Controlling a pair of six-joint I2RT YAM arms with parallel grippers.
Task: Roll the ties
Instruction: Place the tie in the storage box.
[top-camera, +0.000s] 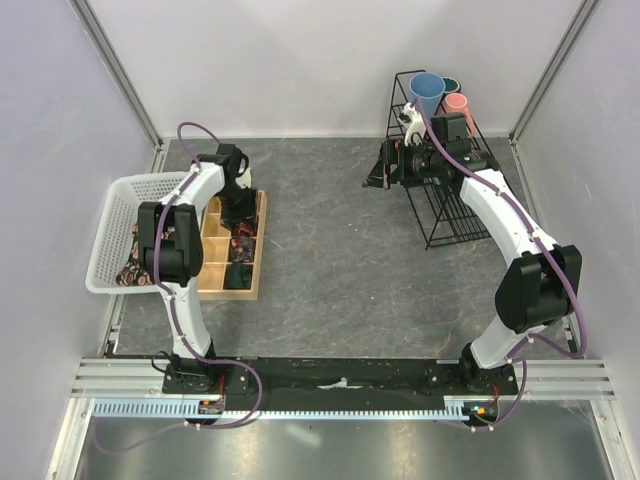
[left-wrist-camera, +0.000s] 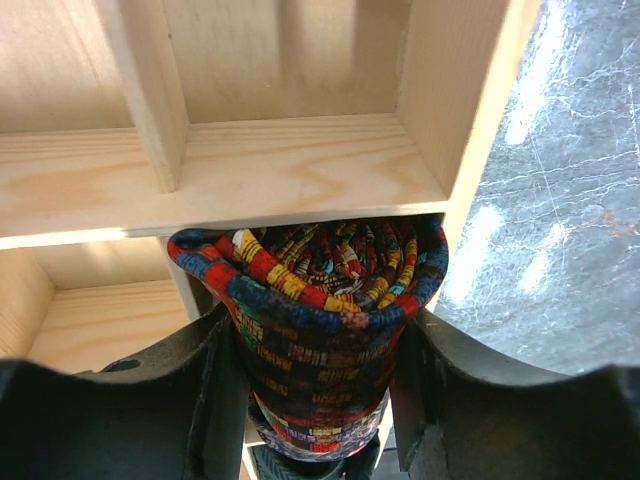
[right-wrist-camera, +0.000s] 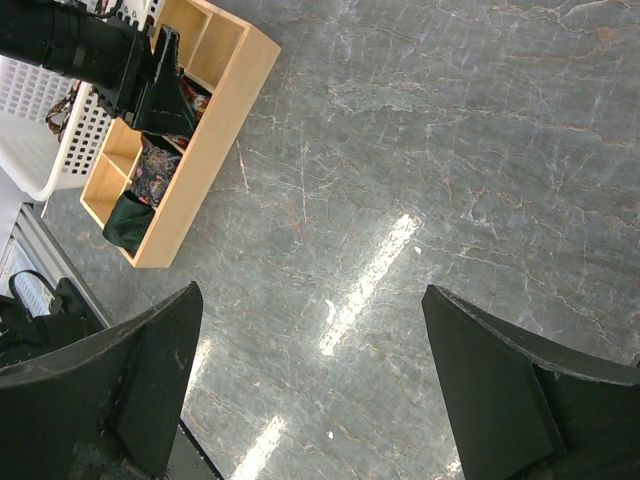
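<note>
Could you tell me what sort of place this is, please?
Probably a robotics lab test cell, not a home: two arms are bolted to a metal rail, plain grey panels wall in the table, and props are laid out, a wooden tray, a white basket and a wire cup rack.

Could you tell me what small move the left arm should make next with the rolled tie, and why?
Probably keep opening to release it in the tray. The left gripper is opening around the rolled tie, beside a divider of the wooden tray; whether it rests on the floor is hidden.
</note>
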